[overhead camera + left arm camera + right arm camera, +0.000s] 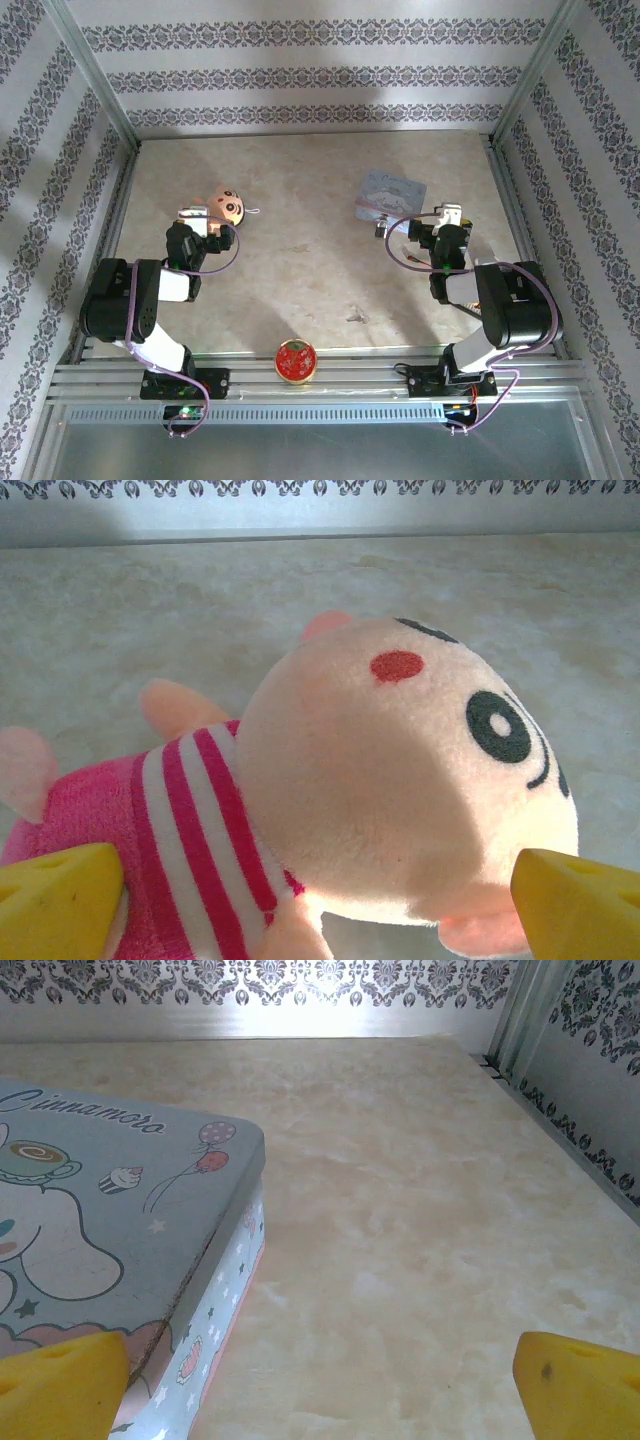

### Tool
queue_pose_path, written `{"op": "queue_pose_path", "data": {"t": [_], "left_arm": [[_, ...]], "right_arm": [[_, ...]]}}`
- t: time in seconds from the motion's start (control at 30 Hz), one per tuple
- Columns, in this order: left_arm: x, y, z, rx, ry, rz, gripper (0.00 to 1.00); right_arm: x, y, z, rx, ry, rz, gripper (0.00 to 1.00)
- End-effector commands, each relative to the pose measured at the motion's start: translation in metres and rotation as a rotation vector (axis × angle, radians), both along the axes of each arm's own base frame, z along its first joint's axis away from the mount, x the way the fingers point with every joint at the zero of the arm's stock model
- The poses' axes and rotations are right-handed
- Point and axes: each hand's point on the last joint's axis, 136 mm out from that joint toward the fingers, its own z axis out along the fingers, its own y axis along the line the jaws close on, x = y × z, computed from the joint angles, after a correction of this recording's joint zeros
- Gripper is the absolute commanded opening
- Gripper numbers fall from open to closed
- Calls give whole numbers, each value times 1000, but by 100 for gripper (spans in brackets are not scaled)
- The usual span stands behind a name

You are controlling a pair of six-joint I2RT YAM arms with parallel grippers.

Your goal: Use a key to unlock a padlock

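Gaping jaws, plush toy (380, 780) left, tin (110, 1220) right

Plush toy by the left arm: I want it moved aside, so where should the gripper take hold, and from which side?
Probably the pink-striped torso, not the head: the plush toy lies flat on the table and the torso is the narrower part. Come from the near side with the open left gripper, shifted toward the torso so its jaws straddle the stripes.
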Motion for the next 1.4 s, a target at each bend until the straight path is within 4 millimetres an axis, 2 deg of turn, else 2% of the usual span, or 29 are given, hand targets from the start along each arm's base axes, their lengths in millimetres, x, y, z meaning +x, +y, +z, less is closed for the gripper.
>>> {"op": "queue_pose_path", "data": {"t": [0.0,1.1,1.23,1.37], "left_arm": [[0,-1,1,2,4,-11,99],[-1,1,1,-1,3,0,99],[-5,7,10,-1,-29,40,99],[-11,12,26,1,-41,70,99]], "right_arm": [[0,-3,9,19,-37,-19,98],[0,-4,9,19,-39,-21,98],[-1,-9,12,18,-44,-53,98],[-4,-5,17,14,-57,-31,98]]}}
